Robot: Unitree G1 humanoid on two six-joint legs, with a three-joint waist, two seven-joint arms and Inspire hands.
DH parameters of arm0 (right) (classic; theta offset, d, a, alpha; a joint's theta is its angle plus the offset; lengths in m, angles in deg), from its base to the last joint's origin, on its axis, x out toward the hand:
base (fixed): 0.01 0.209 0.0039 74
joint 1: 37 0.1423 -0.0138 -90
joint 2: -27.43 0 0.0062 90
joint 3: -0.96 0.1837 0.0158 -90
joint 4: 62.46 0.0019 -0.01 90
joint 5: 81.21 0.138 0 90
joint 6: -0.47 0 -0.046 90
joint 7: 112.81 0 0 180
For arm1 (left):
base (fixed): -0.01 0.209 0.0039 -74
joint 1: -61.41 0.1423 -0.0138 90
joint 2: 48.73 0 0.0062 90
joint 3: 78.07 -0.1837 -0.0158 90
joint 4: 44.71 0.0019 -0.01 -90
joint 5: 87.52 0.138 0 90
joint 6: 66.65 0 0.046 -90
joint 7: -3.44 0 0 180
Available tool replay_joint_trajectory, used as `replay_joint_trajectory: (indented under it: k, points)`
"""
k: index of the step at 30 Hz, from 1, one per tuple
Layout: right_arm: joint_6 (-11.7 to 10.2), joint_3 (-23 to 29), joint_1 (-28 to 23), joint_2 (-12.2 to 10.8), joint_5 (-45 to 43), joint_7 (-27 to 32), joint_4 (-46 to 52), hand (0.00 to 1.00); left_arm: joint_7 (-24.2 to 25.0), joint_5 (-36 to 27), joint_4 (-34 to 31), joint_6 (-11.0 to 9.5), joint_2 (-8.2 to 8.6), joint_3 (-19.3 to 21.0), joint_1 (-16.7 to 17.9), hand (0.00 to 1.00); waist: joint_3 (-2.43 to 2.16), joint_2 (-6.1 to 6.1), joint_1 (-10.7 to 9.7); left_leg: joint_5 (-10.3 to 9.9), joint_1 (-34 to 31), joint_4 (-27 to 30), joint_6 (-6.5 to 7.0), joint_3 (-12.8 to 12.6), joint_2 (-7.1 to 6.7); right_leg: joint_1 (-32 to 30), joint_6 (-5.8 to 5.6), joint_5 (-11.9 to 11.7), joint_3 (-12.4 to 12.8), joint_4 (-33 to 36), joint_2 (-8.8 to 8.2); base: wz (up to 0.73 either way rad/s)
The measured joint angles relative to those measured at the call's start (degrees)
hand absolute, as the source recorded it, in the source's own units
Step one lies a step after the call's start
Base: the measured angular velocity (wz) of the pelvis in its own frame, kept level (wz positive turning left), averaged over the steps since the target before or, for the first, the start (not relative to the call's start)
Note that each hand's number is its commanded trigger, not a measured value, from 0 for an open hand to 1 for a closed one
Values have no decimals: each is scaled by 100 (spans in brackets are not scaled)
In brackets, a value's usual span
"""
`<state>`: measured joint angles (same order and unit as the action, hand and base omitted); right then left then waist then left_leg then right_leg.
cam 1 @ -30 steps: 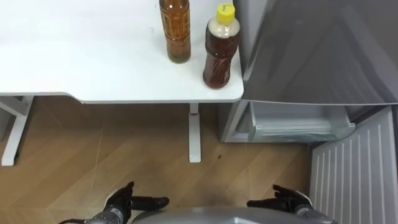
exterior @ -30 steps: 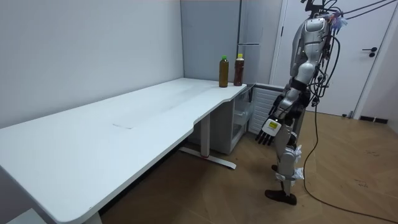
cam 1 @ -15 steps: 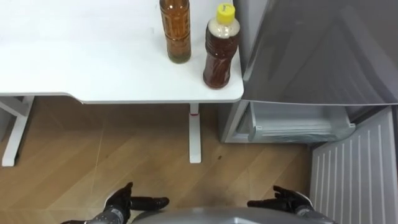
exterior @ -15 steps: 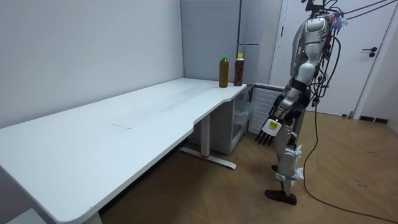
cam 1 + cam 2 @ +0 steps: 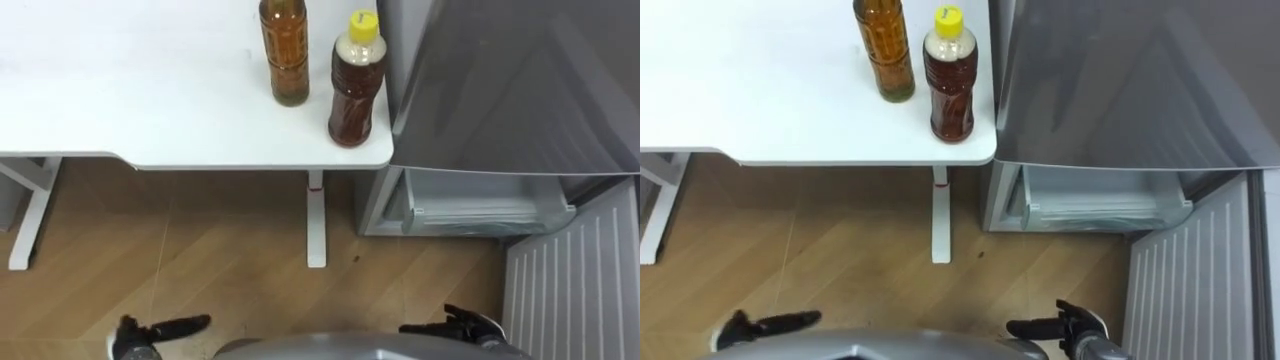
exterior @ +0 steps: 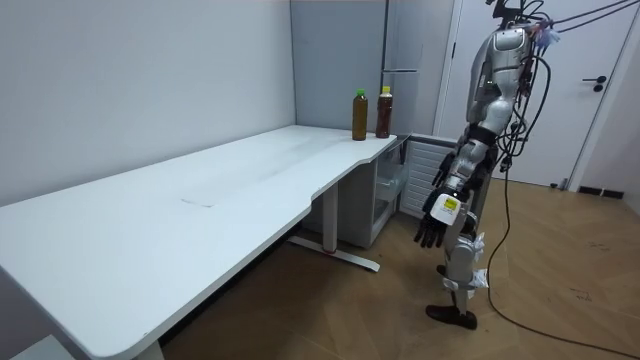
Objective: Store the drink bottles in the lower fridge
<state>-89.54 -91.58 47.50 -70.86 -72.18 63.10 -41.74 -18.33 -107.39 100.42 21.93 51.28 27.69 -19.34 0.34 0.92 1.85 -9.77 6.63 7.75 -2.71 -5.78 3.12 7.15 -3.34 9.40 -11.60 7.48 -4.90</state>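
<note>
Both left robot hand point(image 5: 140, 335) and right robot hand point(image 5: 462, 325) hang empty (fingers straight).

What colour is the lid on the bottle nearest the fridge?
Yellow. The round yellow cap tops the brown plastic drink bottle, clearest in the left eye view.

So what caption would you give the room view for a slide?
Robot standing before the open lower fridge, amber bottle and yellow-capped bottle on the table.
</note>
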Motion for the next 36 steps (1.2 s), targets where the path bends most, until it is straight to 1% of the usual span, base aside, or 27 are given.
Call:
replay_joint_trajectory:
  k: [1,2,3,6,7,8,10,11,13,14,16,17,19,20,21,22,23,25,26,27,28,29,30,32,34,35,36]
  points:
    - [-6,4,-18,0,11,29,0,0,-256,-172,-114,-146,-2,51,2,0,-4,-15,25,-11,8,0,3,4,1,8,-2,2,2,11,0,0]
    - [-10,4,-22,0,12,34,1,0,-376,-263,-166,-198,-2,82,7,0,-7,-20,28,-13,7,0,4,5,0,8,-2,2,6,12,0,0]
    - [-15,3,-21,-1,10,44,1,0,-623,-440,-256,-306,-4,121,7,0,-10,-20,28,-23,5,-1,10,10,0,8,-2,2,8,18,0,0]
    - [-87,4,-72,-38,0,115,71,0,-1190,-731,-662,-441,-4,168,62,0,-36,9,25,-31,5,1,12,37,0,19,-3,0,-20,23,2,4]
    - [-130,2,-80,-54,-10,158,77,0,-1407,-784,-799,-563,-3,163,62,0,-38,11,23,-32,-4,1,11,61,-1,39,-3,0,-45,24,2,8]
    - [-134,3,-82,-56,-18,163,78,0,-1503,-823,-890,-619,-4,162,68,0,-39,12,16,-32,-8,2,11,70,-2,50,-3,0,-58,24,1,9]
    - [-164,34,-106,-54,-32,187,77,0,-1898,-694,-1419,-780,-4,154,102,0,-45,12,19,-52,-13,19,6,125,-2,78,-6,5,-107,13,2,10]
    - [-178,43,-109,-54,-40,210,80,0,-1986,-666,-1550,-847,-4,154,104,0,-47,8,27,-52,-12,19,6,127,-2,77,-7,6,-108,12,2,4]
    - [-247,43,-159,-48,-32,285,99,0,-2327,-652,-2003,-1119,-6,160,110,0,-59,-20,95,-52,9,19,6,115,-2,77,-6,6,-98,11,3,-2]
    - [-254,43,-205,-47,-32,304,152,0,-2424,-654,-2166,-1152,-6,155,117,0,-59,-23,114,-52,10,21,6,112,-2,80,-6,6,-98,11,3,0]
    - [-315,42,-301,-48,-44,343,251,0,-2758,-618,-2756,-1269,-10,171,125,0,-54,-29,159,-51,15,58,5,115,-4,102,-6,5,-106,16,-1,0]
    - [-315,42,-305,-48,-46,352,246,0,-2840,-585,-2907,-1277,-10,171,125,0,-55,-28,156,-51,15,70,6,115,-6,98,-6,5,-99,15,-3,0]
    - [-314,42,-307,-47,-77,392,258,0,-3133,-204,-3560,-1285,-9,219,131,0,-50,-28,179,-52,1,77,4,128,-5,93,-5,7,-99,11,-1,0]
    - [-313,43,-316,-46,-76,394,257,0,-3190,-105,-3753,-1288,-21,228,131,0,-50,-27,189,-53,5,78,4,128,-5,97,-4,8,-97,11,0,0]
    - [-314,45,-324,-41,-78,395,260,0,-3286,75,-4050,-1321,-93,238,128,0,-51,-34,190,-53,13,85,3,128,-5,105,-2,10,-95,13,0,0]
    - [-314,46,-344,-40,-78,398,258,0,-3311,306,-4310,-1330,-183,291,120,0,-46,-47,185,-54,7,88,2,129,-4,102,0,12,-92,13,2,0]
    - [-314,47,-335,-40,-75,400,261,0,-3311,417,-4470,-1330,-209,339,110,0,-45,-54,178,-56,1,87,2,133,-4,98,1,12,-94,13,3,0]
    - [-311,99,-373,-39,-33,388,268,0,-3315,659,-5193,-1329,-316,542,29,0,-44,-61,174,-66,3,84,5,136,-4,104,-1,13,-91,11,3,0]
    - [-312,126,-365,-39,-33,386,270,0,-3321,731,-5601,-1328,-410,594,30,0,-41,-67,150,-68,-3,86,5,137,-4,107,-1,12,-98,12,3,0]
    - [-312,143,-362,-39,-37,386,265,0,-3318,752,-5815,-1328,-448,621,29,0,-40,-69,146,-68,-5,86,5,138,-4,105,-1,12,-98,12,2,0]
    - [-316,160,-347,-39,-28,387,247,0,-3287,864,-6187,-1328,-519,647,12,0,-39,-75,139,-68,-6,87,5,142,-4,107,-1,12,-106,11,2,0]
    - [-319,161,-347,-39,-25,385,239,0,-3269,904,-6363,-1328,-552,655,-5,0,-38,-77,142,-67,-11,87,5,143,-5,107,-1,12,-106,11,2,0]
    - [-328,164,-337,-35,-25,378,211,0,-3216,1037,-6689,-1328,-584,663,-45,0,-38,-85,146,-67,-10,87,5,144,-5,110,-1,13,-101,7,2,0]
    - [-372,158,-268,-30,-25,366,135,0,-3078,1247,-7069,-1330,-584,655,-101,0,-38,-104,141,-67,-8,88,5,143,-8,107,-3,13,-98,-2,1,0]
    - [-391,160,-229,-23,-21,279,29,0,-2758,1312,-7603,-1327,-582,594,-104,0,-40,-109,130,-67,-29,87,5,142,-8,108,-4,14,-103,-49,3,0]
    - [-401,162,-238,-16,-18,250,29,0,-2656,1312,-7727,-1327,-582,582,-105,0,-40,-108,120,-68,-37,88,4,146,-10,107,-4,14,-104,-59,3,5]
    - [-426,164,-239,-5,-16,185,30,0,-2436,1313,-7919,-1327,-583,576,-123,0,-39,-109,86,-67,-58,90,4,173,-17,105,-4,14,-120,-68,2,9]
